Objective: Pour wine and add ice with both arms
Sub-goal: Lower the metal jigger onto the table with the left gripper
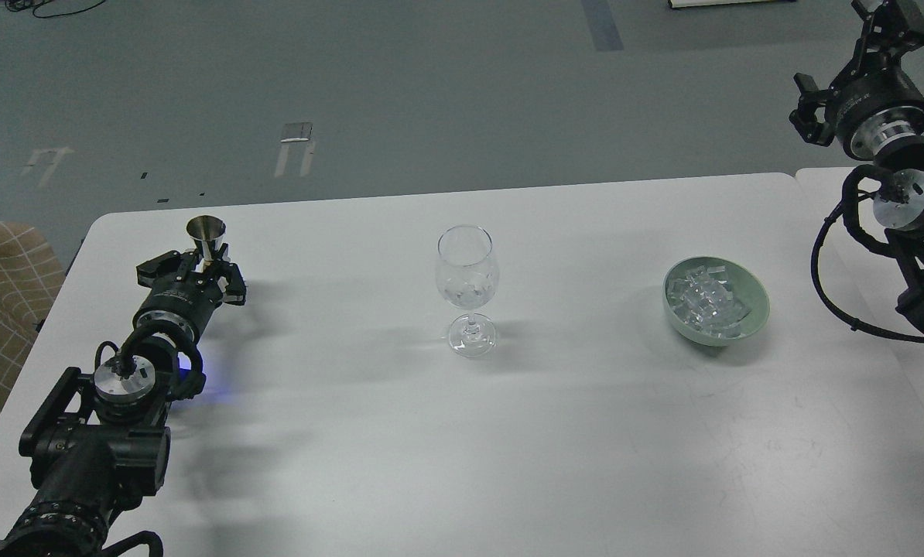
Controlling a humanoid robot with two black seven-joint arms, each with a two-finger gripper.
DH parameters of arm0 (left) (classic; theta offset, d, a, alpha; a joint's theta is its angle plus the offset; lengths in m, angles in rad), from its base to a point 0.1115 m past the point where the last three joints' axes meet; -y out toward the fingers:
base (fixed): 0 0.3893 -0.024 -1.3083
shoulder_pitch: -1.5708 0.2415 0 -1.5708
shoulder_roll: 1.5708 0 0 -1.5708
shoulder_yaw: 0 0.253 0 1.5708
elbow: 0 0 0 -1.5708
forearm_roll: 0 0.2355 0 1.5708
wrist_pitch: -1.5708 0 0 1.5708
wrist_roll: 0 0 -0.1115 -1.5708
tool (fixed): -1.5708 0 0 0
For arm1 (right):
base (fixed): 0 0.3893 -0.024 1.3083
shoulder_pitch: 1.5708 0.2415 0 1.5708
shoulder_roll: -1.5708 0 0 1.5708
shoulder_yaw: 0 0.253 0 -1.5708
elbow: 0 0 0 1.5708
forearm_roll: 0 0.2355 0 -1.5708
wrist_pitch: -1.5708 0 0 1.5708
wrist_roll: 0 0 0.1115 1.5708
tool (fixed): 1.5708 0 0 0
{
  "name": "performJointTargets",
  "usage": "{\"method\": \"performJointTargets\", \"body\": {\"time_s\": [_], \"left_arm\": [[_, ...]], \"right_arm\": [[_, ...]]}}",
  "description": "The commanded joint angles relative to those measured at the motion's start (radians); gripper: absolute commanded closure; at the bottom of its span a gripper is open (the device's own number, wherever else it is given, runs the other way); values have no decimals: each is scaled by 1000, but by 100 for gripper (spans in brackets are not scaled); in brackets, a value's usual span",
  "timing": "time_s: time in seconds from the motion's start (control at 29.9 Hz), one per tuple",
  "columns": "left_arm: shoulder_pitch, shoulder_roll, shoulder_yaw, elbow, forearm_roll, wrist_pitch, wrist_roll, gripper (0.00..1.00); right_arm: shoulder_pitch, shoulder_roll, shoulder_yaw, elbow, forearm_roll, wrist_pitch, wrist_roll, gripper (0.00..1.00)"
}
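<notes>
Left side of the frame, the left gripper [208, 259] sits low over the white table [586, 433], its fingers pinching the narrow waist of a small metal jigger [206, 235] that stands upright with its open mouth facing up. Whether any wine sits inside that cup cannot be told from here. Centre frame, the stemmed glass [467, 288] stands upright on the table, well apart from both arms, with a few clear cubes resting at the bottom of its bowl. Over to the right of centre, a pale green bowl [753, 309] holds the ice [706, 298], a heap of transparent cubes piled inside. Up in the upper right corner, the right gripper [880, 35] hangs high beyond the table's far edge, well away from the bowl; it is dark and partly cut off, but its fingers are spread wide open.
</notes>
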Motion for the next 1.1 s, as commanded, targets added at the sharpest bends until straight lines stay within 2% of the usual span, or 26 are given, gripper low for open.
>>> {"method": "performJointTargets", "body": {"time_s": [0.0,0.23,0.4,0.67,1.07], "left_arm": [[0,0,0,0,1,1,0,69],[0,-1,0,0,4,7,0,56],[0,0,0,0,4,7,1,52],[-3,2,-2,-12,2,4,5,24],[-25,14,-2,-9,-4,11,2,22]], "right_arm": [[2,-1,0,0,0,0,0,0],[-1,0,0,0,0,0,0,0],[0,0,0,0,0,-1,2,0],[2,-3,0,-3,0,-1,2,0],[9,-3,0,-5,-2,-1,2,0]]}}
